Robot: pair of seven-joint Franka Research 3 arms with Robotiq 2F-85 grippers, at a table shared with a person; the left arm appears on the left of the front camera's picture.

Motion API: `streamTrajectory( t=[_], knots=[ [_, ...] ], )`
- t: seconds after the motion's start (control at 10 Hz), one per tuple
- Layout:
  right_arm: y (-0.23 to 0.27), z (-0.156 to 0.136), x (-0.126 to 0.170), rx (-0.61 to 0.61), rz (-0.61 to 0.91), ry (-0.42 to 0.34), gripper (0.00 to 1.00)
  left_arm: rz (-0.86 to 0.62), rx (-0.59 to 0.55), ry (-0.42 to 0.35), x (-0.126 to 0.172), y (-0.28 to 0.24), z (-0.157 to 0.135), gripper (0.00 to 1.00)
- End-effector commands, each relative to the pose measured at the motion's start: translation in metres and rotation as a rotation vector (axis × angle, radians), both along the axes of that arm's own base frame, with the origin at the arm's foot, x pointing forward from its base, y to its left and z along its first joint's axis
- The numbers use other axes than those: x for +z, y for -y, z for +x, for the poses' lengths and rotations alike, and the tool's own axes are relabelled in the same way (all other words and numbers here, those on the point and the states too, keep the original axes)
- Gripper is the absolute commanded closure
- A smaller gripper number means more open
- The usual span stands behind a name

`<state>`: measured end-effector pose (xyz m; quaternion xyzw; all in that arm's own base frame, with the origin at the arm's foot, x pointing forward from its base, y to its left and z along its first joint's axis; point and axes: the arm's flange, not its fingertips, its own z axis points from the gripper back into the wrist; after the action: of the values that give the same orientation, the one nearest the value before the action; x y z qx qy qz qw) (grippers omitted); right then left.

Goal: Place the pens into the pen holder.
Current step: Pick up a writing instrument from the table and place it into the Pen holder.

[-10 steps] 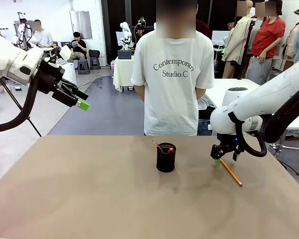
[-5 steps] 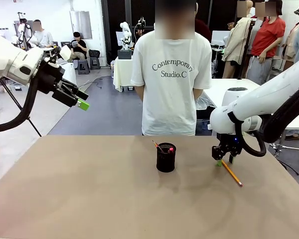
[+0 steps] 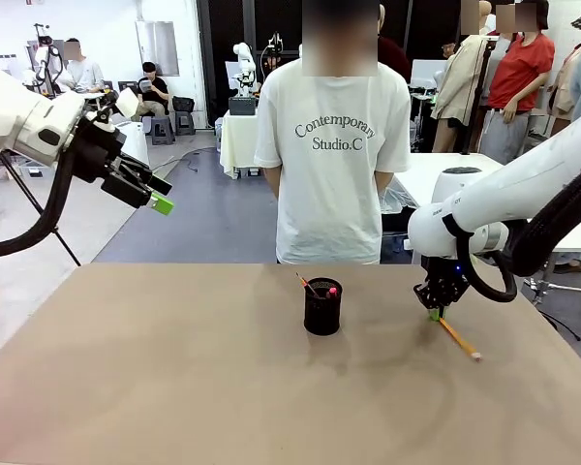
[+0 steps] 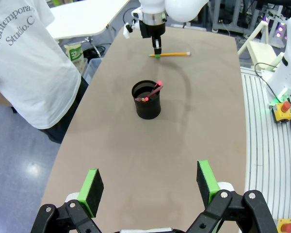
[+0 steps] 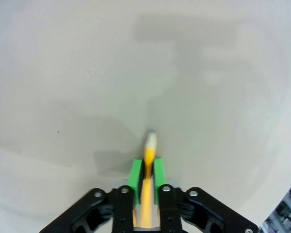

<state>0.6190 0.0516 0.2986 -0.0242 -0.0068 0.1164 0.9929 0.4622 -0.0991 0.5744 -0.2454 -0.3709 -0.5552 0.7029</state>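
Green-padded right tool pinches slim yellow-orange pencil.

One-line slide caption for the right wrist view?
Right gripper closed on the yellow-orange pencil, its pale tip poking out over the bare table.

Brown table bearing a black mesh pen holder near its centre and a yellow-orange pencil toward the right.
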Motion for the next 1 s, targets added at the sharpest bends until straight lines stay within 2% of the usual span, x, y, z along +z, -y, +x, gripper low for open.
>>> streamTrajectory(
  t=[0.0, 0.2, 0.4, 0.7, 0.9],
  knots=[
    [0.001, 0.003, -0.004, -0.018, 0.019, -0.028, 1.00, 0.000, 0.008, 0.000, 0.001, -0.002, -0.001, 0.00],
    [0.001, 0.001, -0.002, -0.022, 0.037, -0.025, 1.00, 0.000, 0.008, 0.000, 0.001, -0.002, -0.001, 0.00],
    [0.005, -0.002, 0.011, -0.023, 0.118, -0.009, 1.00, 0.000, 0.008, 0.000, 0.001, -0.002, -0.001, 0.00],
    [0.017, -0.011, 0.058, 0.014, 0.353, 0.026, 1.00, 0.000, 0.008, 0.000, 0.001, -0.002, -0.001, 0.00],
    [0.022, -0.019, 0.087, 0.120, 0.548, 0.077, 1.00, 0.000, 0.008, 0.000, 0.001, -0.002, -0.001, 0.00]
  ],
)
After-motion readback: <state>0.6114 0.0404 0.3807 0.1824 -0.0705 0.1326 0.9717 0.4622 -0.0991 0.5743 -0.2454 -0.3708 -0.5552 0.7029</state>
